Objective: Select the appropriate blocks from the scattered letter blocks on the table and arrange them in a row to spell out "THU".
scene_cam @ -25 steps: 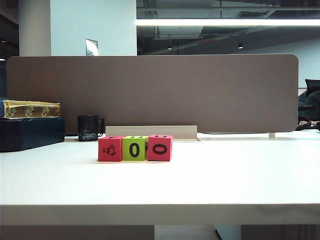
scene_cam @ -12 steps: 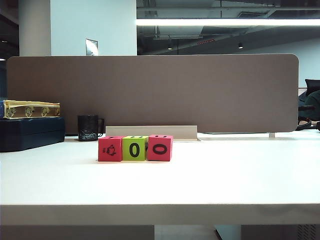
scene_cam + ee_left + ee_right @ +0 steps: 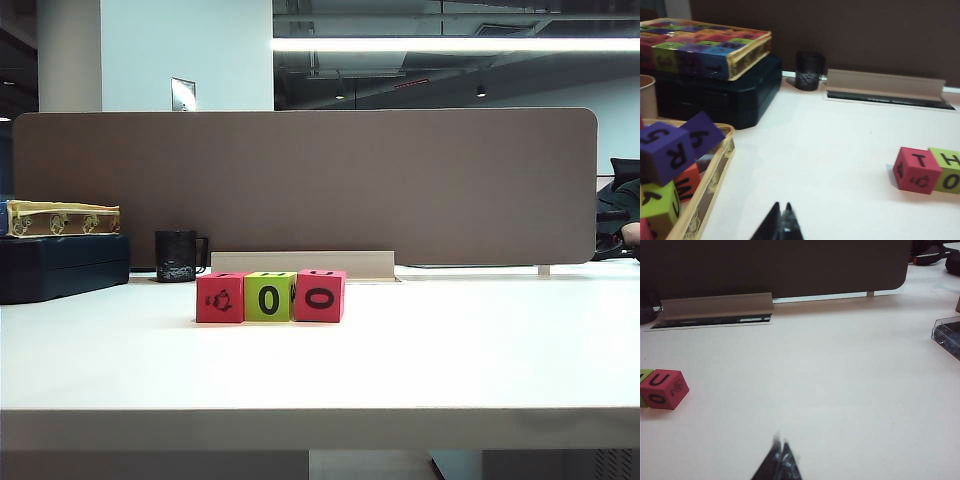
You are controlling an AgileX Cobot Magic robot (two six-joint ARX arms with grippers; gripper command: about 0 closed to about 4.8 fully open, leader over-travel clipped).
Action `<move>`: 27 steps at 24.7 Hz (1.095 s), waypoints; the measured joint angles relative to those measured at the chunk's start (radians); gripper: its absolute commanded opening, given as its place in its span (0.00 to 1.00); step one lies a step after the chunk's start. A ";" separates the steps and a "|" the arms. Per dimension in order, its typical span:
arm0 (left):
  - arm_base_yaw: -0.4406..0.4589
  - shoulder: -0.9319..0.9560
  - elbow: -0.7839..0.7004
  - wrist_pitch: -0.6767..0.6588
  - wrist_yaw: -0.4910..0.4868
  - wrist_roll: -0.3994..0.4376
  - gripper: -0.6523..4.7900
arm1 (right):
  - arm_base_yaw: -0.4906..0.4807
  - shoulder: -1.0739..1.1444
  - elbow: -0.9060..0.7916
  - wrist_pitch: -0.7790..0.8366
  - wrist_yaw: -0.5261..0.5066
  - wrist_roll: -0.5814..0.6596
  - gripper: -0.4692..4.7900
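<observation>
Three blocks (image 3: 270,296) show front faces only outside; left gripper (image 3: 781,220), right gripper (image 3: 780,455) clenched

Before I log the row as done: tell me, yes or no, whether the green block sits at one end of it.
No: in the exterior view the green block sits in the middle, between two red blocks.

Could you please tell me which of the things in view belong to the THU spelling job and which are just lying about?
Belonging:
- pink T block, green H block and pink U block, in a row on the table
- left gripper and right gripper, both shut, empty

Lying about:
- black mug
- tray of spare blocks
- dark case
</observation>
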 measured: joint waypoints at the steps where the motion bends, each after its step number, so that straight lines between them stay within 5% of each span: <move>1: 0.006 -0.039 -0.042 0.007 0.012 -0.001 0.11 | 0.000 0.000 0.000 0.000 0.000 0.000 0.08; 27: -0.089 -0.043 -0.137 0.011 -0.008 0.000 0.11 | -0.001 -0.005 0.000 -0.001 0.000 0.000 0.08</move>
